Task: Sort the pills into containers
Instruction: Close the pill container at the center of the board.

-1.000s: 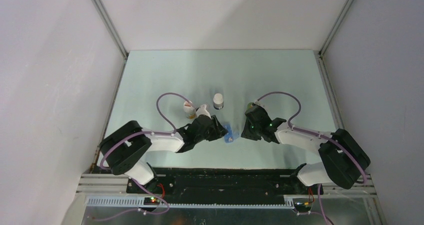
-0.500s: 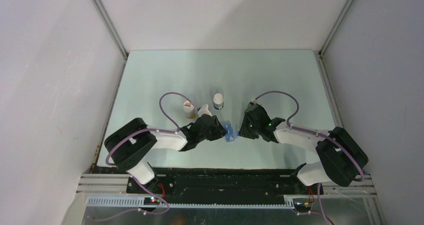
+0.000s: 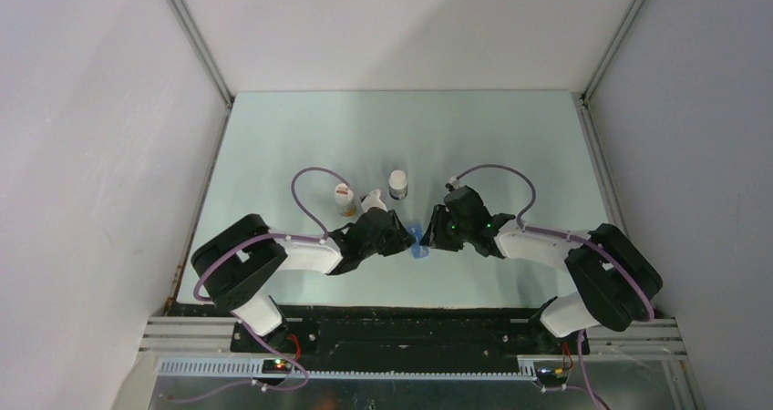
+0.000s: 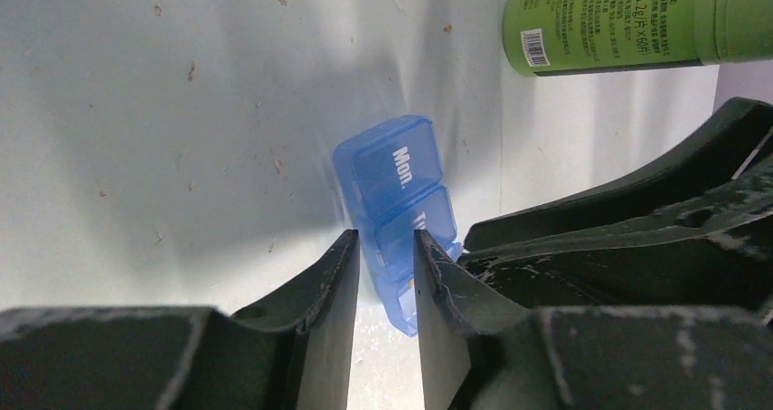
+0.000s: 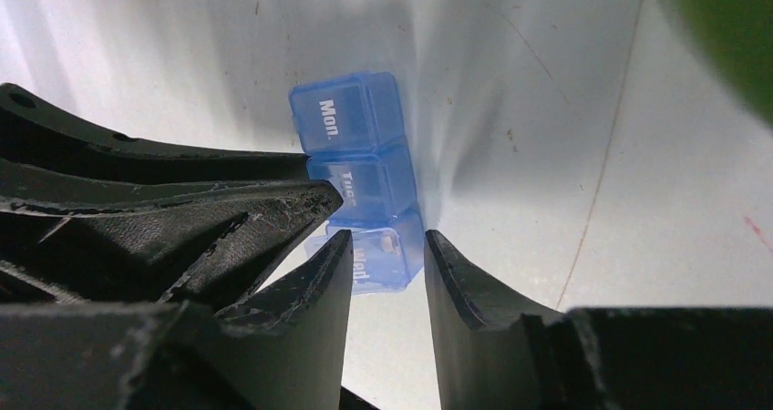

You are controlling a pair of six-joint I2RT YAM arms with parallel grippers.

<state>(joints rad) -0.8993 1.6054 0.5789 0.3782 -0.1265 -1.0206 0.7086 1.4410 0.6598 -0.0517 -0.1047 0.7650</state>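
Note:
The translucent blue pill box (image 3: pixel 418 242) lies on the table between my two grippers. In the left wrist view its lids (image 4: pixel 399 169) read "Mon." and "Tue". My left gripper (image 4: pixel 383 251) is shut on the box's near part. In the right wrist view the box (image 5: pixel 351 123) shows "Mon.", "Tue", "Wed". My right gripper (image 5: pixel 383 246) is open, with its fingers on either side of the "Wed" compartment (image 5: pixel 387 255). A small orange speck (image 4: pixel 410 283) shows through the box wall; I cannot tell whether it is a pill. No loose pills are in view.
A green bottle (image 4: pixel 620 18) stands upright beyond the box and is a green blur in the right wrist view (image 5: pixel 729 36). Two white-capped bottles (image 3: pixel 398 184) (image 3: pixel 344 198) stand just behind the grippers. Table walls rise left and right.
My right gripper has moved left up to the pill box. My left gripper shifted slightly and stays on the box, which has barely moved.

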